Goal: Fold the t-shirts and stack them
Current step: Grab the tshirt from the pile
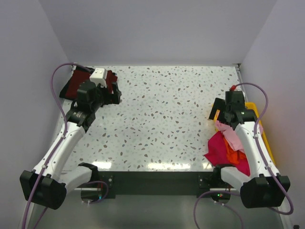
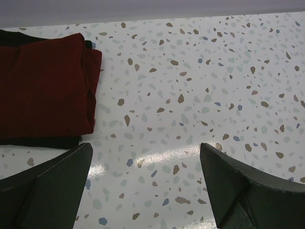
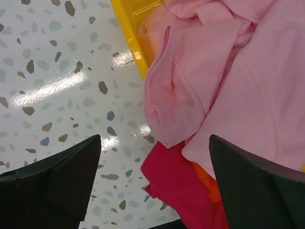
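On the far left corner of the table (image 1: 167, 109), the folded maroon t-shirt (image 2: 45, 81) lies on a black t-shirt (image 2: 43, 141), just left of my left gripper (image 2: 145, 152), jaws wide and empty. At the right, my right gripper (image 3: 155, 143), equally wide and empty, hovers over the loose edge of the pale pink t-shirt (image 3: 228, 71), which overlies the magenta t-shirt (image 3: 176, 186) and orange t-shirt (image 3: 209, 183) spilling out of the yellow tray (image 3: 131, 38). I judge it best to pinch the pink edge alone.
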`<move>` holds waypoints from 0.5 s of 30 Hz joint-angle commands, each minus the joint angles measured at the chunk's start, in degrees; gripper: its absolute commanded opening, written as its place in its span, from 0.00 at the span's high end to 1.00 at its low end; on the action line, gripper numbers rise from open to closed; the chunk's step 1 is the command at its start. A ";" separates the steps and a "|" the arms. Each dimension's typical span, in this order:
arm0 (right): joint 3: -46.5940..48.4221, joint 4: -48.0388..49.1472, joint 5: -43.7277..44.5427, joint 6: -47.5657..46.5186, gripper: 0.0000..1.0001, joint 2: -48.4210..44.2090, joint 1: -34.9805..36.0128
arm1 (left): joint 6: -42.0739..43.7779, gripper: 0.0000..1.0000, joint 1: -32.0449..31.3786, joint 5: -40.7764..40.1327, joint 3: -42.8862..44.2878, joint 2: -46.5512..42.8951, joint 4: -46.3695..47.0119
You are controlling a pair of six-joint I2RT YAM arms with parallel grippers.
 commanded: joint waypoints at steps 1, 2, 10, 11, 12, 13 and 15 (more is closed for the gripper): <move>-1.50 0.63 1.74 3.58 0.01 0.31 -0.66 | 0.46 0.00 0.44 0.51 0.94 -1.42 2.35; -2.03 0.81 1.47 3.93 0.01 0.49 -0.92 | 0.46 0.00 0.44 0.51 0.85 -1.34 2.35; -9.85 5.02 -4.85 5.78 0.01 1.10 -7.86 | 0.37 0.00 0.44 0.86 0.77 -1.86 2.44; -10.29 5.55 -5.90 5.87 0.01 1.19 -9.43 | 0.28 0.00 0.35 1.03 0.77 -1.86 2.35; -10.99 5.91 -6.26 5.87 0.01 1.28 -10.06 | 0.28 0.00 0.44 1.04 0.77 -1.86 2.53; -11.26 6.26 -6.53 5.87 0.01 1.45 -10.59 | 0.28 0.00 0.44 1.12 0.77 -1.86 2.53; -11.70 7.31 -6.79 5.96 0.02 1.63 -11.55 | 0.37 0.00 0.44 1.21 0.77 -1.86 2.53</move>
